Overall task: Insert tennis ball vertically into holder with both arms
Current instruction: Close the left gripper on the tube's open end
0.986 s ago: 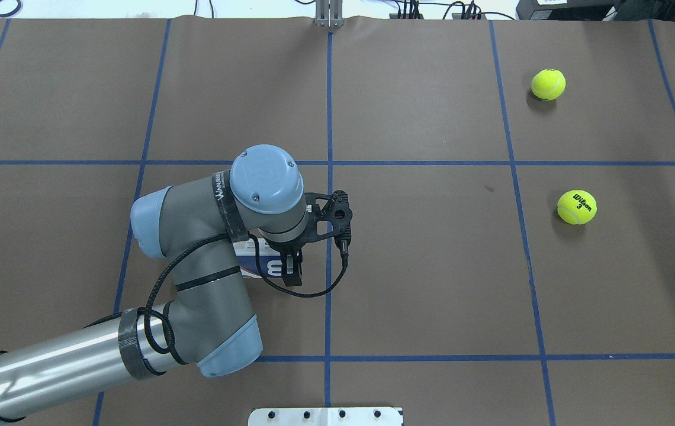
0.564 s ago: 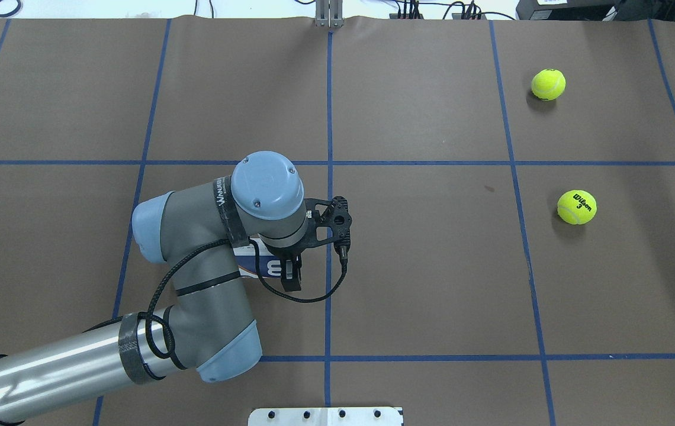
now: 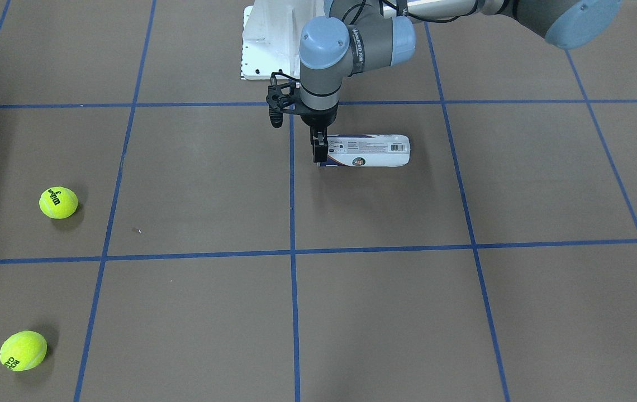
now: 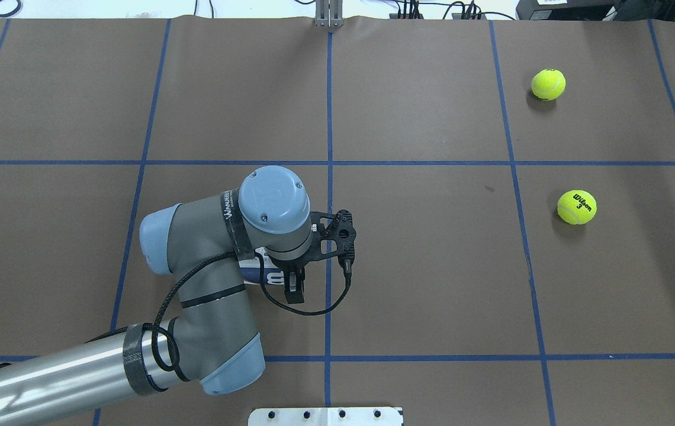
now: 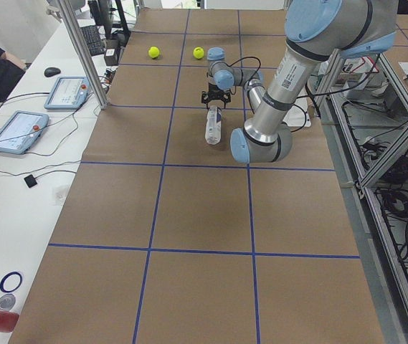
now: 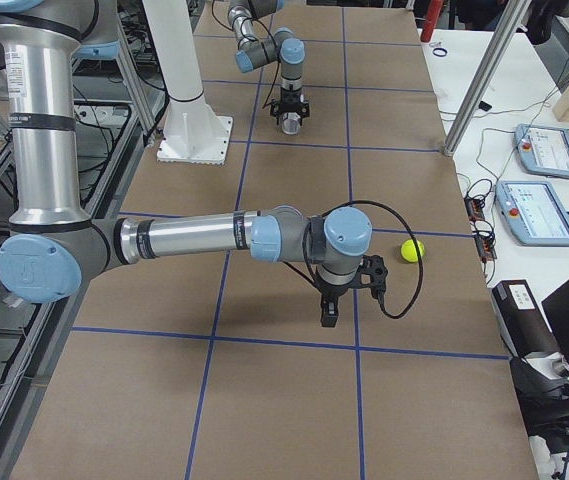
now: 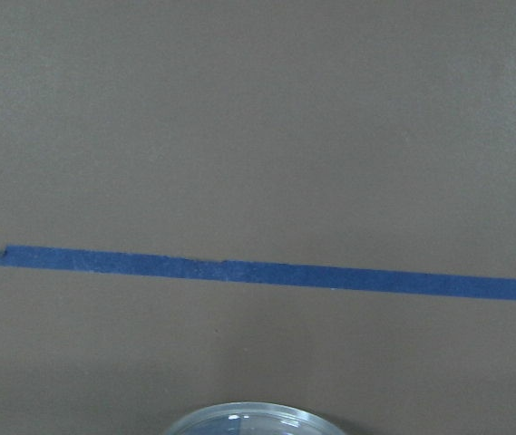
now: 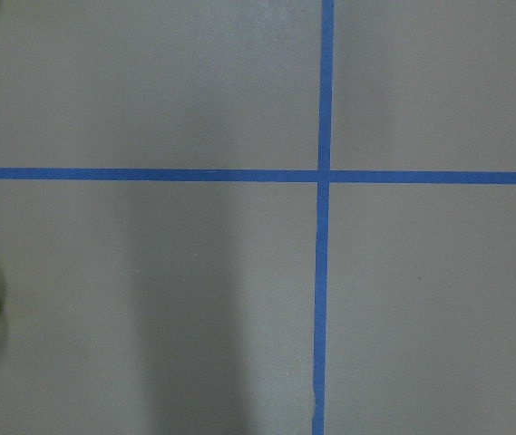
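Front-facing exterior shows the can [image 3: 374,152] lying on its side near the middle of the table [image 3: 385,312], its label print too small to read beside a barcode [image 3: 398,147]; overhead, the left arm [image 4: 207,236] hides most of it. The left gripper [image 3: 318,153] stands at one end, grip unclear. One ball [image 4: 577,206] reads "Wilson 3"; a second ball [image 4: 548,84] lies beyond. How wide the right gripper [image 6: 330,315] stands cannot be told

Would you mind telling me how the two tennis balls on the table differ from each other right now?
The nearer ball lies closer to the robot; the farther ball sits towards the far edge of the table. From overhead, the nearer ball shows black "Wilson 3" lettering on top, while the farther ball's top looks plain. Both are yellow-green and rest on the robot's right side.
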`<action>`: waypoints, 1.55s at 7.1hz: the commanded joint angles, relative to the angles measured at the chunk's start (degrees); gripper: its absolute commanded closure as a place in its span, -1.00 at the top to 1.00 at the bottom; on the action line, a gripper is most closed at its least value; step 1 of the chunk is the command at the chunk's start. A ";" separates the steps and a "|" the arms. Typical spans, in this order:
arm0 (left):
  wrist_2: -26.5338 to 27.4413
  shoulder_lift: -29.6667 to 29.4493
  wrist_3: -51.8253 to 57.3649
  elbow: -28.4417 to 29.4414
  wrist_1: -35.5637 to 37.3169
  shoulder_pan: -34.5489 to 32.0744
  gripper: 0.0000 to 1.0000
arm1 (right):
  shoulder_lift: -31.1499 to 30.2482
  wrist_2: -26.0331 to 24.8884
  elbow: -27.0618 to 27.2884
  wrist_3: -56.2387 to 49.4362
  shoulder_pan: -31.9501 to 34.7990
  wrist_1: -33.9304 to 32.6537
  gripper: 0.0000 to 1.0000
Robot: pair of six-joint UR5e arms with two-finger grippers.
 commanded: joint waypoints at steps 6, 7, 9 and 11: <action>0.00 -0.43 -0.33 1.69 -0.33 0.16 0.24 | -0.18 0.00 -0.03 0.16 0.00 0.00 0.98; 0.00 -0.43 -0.25 1.61 -0.33 0.08 -0.26 | -0.18 0.00 0.23 0.24 0.00 0.00 0.98; 2.61 -0.43 -0.07 -0.32 -0.33 -0.10 -0.71 | 0.08 0.00 0.50 0.33 0.00 0.00 0.98; 3.95 -0.78 -1.20 -4.43 -0.33 -0.97 -0.73 | 0.26 0.00 0.85 0.33 0.00 0.00 0.98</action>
